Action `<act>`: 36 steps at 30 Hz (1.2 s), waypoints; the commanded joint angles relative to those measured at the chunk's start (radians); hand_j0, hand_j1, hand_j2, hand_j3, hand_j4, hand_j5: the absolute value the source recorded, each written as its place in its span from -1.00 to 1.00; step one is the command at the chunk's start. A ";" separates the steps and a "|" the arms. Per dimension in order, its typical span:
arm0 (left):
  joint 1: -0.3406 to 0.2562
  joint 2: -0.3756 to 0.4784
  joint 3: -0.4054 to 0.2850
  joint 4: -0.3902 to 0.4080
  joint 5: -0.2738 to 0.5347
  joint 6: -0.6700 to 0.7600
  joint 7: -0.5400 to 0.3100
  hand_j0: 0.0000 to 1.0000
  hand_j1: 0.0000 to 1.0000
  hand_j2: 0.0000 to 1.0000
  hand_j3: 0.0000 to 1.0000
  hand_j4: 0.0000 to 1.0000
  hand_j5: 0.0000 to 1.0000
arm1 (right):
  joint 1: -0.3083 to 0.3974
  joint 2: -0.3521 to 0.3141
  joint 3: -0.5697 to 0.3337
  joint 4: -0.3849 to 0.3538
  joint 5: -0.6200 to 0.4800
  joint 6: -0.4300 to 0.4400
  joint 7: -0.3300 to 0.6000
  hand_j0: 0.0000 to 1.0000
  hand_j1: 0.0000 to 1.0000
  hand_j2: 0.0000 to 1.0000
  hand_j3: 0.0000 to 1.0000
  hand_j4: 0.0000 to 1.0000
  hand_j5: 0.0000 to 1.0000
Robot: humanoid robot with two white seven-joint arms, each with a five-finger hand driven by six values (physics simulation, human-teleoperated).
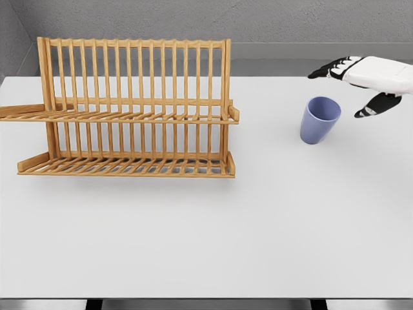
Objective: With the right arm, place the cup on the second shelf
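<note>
White tabletop (pixel 206 232) spreads beneath a grey wall, carrying a two-tier slatted wooden dish rack (pixel 132 110) well to the left of the robot's right hand (pixel 361 81). Entering from the right edge, the white hand with black fingertips hangs with fingers spread and holds nothing. Just below and left of it, apart from the fingers, stands an upright blue plastic cup (pixel 319 119).

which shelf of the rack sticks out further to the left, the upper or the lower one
The upper shelf of the wooden dish rack: its left end runs off the picture's left edge, while the lower shelf stops short, ending on the white table.
</note>
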 commanded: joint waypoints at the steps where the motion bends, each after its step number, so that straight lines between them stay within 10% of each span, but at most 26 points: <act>1: 0.000 0.000 0.000 0.000 0.000 0.000 0.001 1.00 1.00 1.00 1.00 1.00 1.00 | 0.000 -0.005 0.025 0.012 -0.004 0.003 0.000 1.00 1.00 1.00 1.00 1.00 1.00; 19: 0.000 0.000 0.000 0.000 0.000 0.000 -0.001 1.00 1.00 1.00 1.00 1.00 1.00 | -0.175 0.099 0.308 0.227 0.042 -0.001 0.000 1.00 1.00 1.00 1.00 1.00 1.00; 36: 0.000 0.000 0.000 0.000 0.000 0.000 0.001 1.00 1.00 1.00 1.00 1.00 1.00 | -0.204 0.148 0.323 0.321 0.044 0.001 0.000 1.00 1.00 1.00 1.00 1.00 1.00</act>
